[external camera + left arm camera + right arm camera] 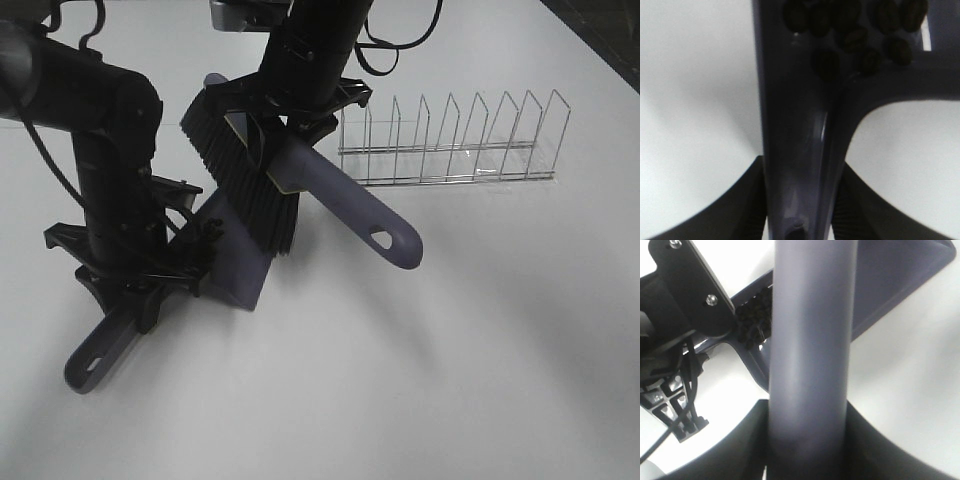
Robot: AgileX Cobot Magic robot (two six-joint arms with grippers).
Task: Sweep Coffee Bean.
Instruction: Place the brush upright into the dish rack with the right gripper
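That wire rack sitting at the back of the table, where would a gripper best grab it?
Probably on a middle upright loop of the wire rack, approached straight from above. The loops stand vertical with open gaps on either side, and gripping mid-length should keep the long rack level.

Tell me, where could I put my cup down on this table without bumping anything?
The broad bare stretch of table in front of the wire rack and right of the brush handle is free. The left is crowded: dustpan and brush meet there.
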